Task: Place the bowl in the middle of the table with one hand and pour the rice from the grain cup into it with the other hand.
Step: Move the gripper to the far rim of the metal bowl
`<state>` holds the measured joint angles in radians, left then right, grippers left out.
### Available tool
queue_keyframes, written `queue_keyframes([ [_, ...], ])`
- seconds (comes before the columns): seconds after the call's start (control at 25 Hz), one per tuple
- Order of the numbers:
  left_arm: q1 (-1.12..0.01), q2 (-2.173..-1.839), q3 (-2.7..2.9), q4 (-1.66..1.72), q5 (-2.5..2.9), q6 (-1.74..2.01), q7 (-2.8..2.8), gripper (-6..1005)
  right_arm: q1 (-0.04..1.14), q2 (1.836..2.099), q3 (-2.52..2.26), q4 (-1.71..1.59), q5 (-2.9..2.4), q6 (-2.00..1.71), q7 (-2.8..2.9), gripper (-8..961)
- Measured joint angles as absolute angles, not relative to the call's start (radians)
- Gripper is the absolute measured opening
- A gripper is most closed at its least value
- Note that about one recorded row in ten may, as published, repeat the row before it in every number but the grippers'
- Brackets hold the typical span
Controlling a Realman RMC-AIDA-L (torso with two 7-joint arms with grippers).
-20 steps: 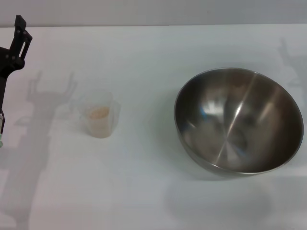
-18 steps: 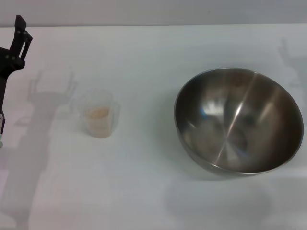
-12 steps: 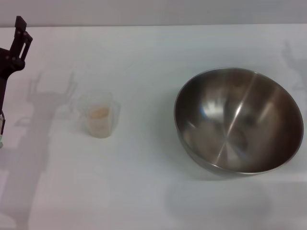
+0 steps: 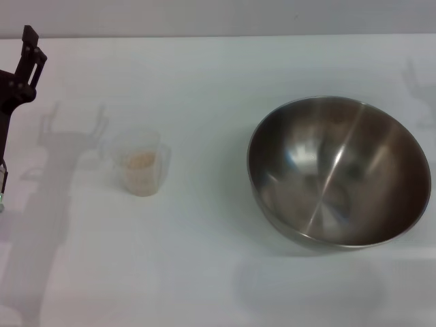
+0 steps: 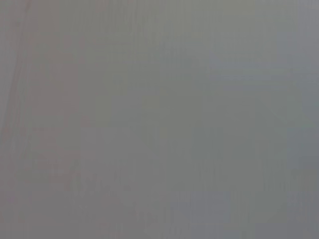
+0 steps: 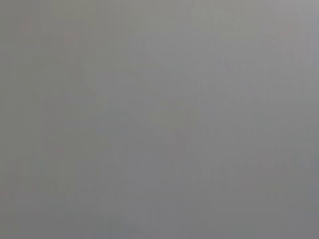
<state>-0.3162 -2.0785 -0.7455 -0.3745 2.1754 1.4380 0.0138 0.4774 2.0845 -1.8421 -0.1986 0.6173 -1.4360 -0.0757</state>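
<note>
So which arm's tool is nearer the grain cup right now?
Left. Its tool is at the table's far left edge, left of the grain cup and apart from it. The right one is not in view.

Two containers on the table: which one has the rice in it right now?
The grain cup, the small clear one on the robot's left, holds the rice. The wide steel bowl on the right is empty, showing only its shiny inside.

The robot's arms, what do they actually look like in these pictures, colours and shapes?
Only the left arm shows, at the head view's left edge: matte black, angular, bracket-like pieces with a narrow upright tip. No cables or markings can be made out. The right arm is out of view, and both wrist views show only plain grey.
</note>
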Motion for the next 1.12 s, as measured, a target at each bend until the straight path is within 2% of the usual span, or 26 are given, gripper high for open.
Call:
queue_keyframes([
  [0.2, -0.316, -2.078, -0.745, -0.372, 2.175, 1.438, 0.014, 861, 0.437, 2.075, -1.838, -0.387, 0.609, -1.249, -0.053, 774],
  [0.36, -0.316, -2.078, -0.746, -0.369, 2.175, 1.441, 0.014, 861, 0.357, 2.073, -1.799, -0.651, 0.507, -0.948, -0.054, 775],
  [0.44, -0.316, -2.078, -0.747, -0.368, 2.175, 1.442, 0.014, 861, 0.312, 2.077, -1.767, -0.796, 0.44, -0.77, -0.048, 775],
  [0.48, -0.316, -2.078, -0.748, -0.367, 2.175, 1.442, 0.014, 861, 0.264, 2.08, -1.747, -0.958, 0.401, -0.565, -0.046, 775],
  [0.52, -0.316, -2.078, -0.748, -0.367, 2.175, 1.442, 0.014, 861, 0.264, 2.08, -1.747, -0.958, 0.401, -0.565, -0.046, 774],
  [0.64, -0.315, -2.078, -0.75, -0.366, 2.175, 1.442, 0.014, 861, 0.218, 2.081, -1.724, -1.176, 0.392, -0.243, -0.049, 774],
  [0.68, -0.314, -2.079, -0.752, -0.365, 2.175, 1.443, 0.014, 861, 0.201, 2.081, -1.685, -1.312, 0.391, 0.012, -0.053, 774],
  [0.72, -0.314, -2.079, -0.752, -0.365, 2.175, 1.443, 0.014, 861, 0.201, 2.081, -1.685, -1.312, 0.391, 0.012, -0.053, 774],
  [0.84, -0.313, -2.079, -0.755, -0.365, 2.176, 1.444, 0.014, 861, 0.201, 2.079, -1.616, -1.486, 0.396, 0.376, -0.074, 774],
  [0.88, -0.313, -2.078, -0.757, -0.365, 2.175, 1.444, 0.014, 861, 0.215, 2.077, -1.568, -1.583, 0.418, 0.599, -0.107, 774],
  [0.92, -0.313, -2.078, -0.757, -0.365, 2.175, 1.444, 0.014, 861, 0.215, 2.077, -1.568, -1.583, 0.418, 0.599, -0.107, 774],
  [1.0, -0.314, -2.077, -0.758, -0.365, 2.175, 1.444, 0.014, 861, 0.261, 2.075, -1.472, -1.705, 0.463, 0.911, -0.156, 774],
  [1.04, -0.314, -2.077, -0.758, -0.365, 2.175, 1.444, 0.014, 861, 0.261, 2.075, -1.472, -1.705, 0.463, 0.911, -0.156, 774],
  [1.08, -0.315, -2.076, -0.763, -0.365, 2.175, 1.444, 0.014, 862, 0.315, 2.074, -1.399, -1.751, 0.483, 1.127, -0.177, 775],
  [1.12, -0.315, -2.076, -0.763, -0.365, 2.175, 1.444, 0.014, 862, 0.315, 2.074, -1.399, -1.751, 0.483, 1.127, -0.177, 775],
])
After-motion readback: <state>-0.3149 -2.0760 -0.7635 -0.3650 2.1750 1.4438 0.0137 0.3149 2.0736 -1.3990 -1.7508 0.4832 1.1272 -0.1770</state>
